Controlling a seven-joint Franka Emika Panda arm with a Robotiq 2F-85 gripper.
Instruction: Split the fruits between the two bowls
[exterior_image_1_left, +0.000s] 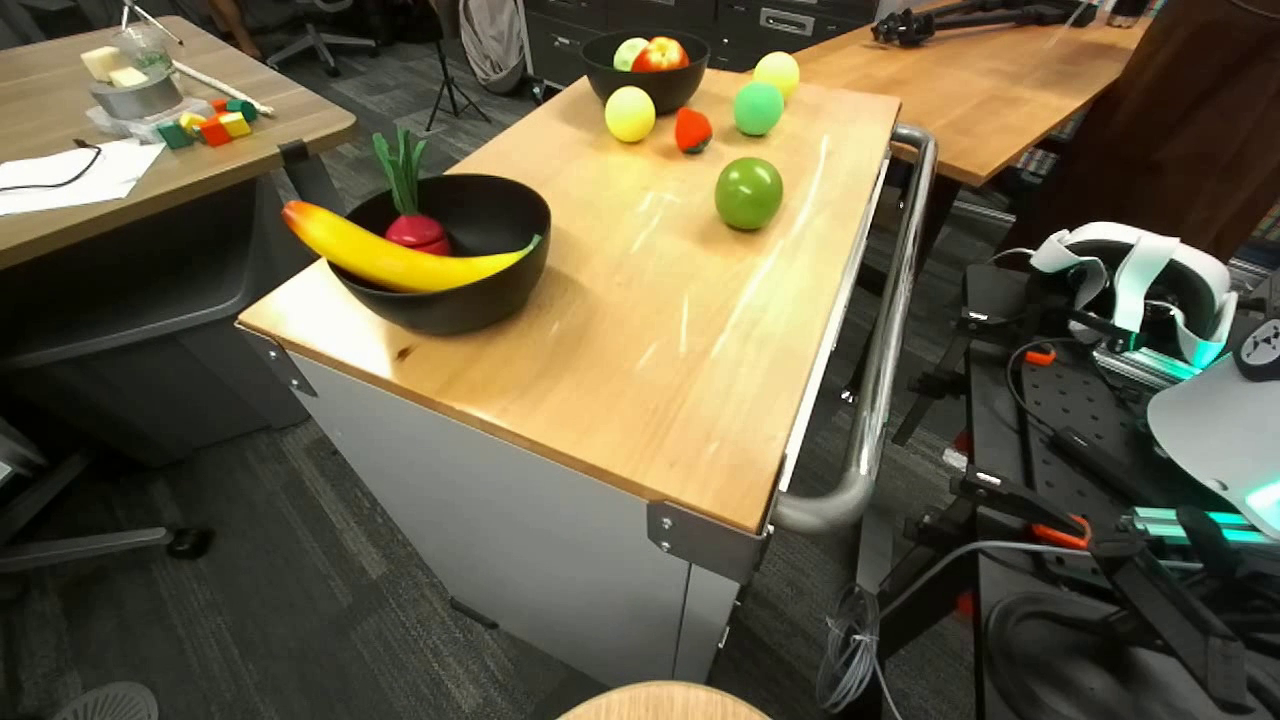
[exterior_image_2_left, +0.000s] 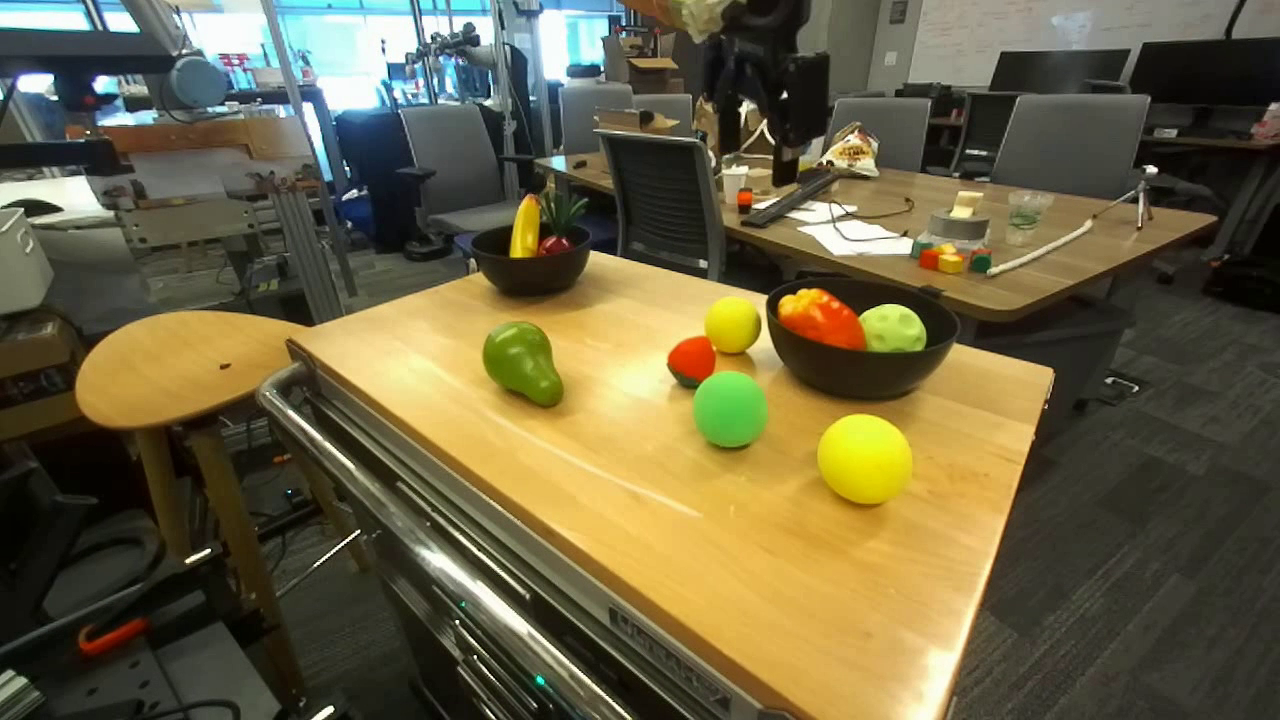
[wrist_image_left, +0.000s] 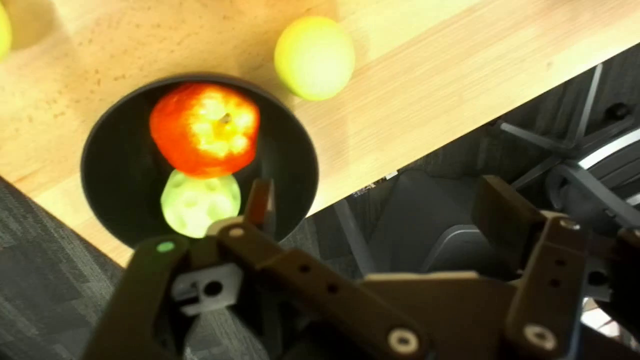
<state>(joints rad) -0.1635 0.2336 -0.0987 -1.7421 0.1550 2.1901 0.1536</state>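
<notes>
- Broadly, the wooden tabletop carries everything to be sorted; a metal handle runs beside one long edge.
- Along the opposite long edge, each near a corner, stand the black banana bowl and the black pepper bowl.
- The gripper has its fingers spread wide, nothing between them; in the wrist view one finger overlaps the black pepper bowl.
- The banana rests on its bowl's rim beside a red radish, one tip jutting out; probably light and stiff, best pinched mid-length.
- The green pear lies loose towards the handle edge. Glossy, so likely slippery: hold the fat end, since the neck could squirt free.
- The red bell pepper sits inside its bowl, touching a pale green dimpled ball.
- Loose balls, probably light foam and apt to roll, want straddling evenly at the equator: one yellow ball near the black pepper bowl, a second yellow ball near the short edge at that end, and a green ball between that and the strawberry.
- The strawberry, smallest, should be light; it tapers, so take it across its broadest part.
</notes>
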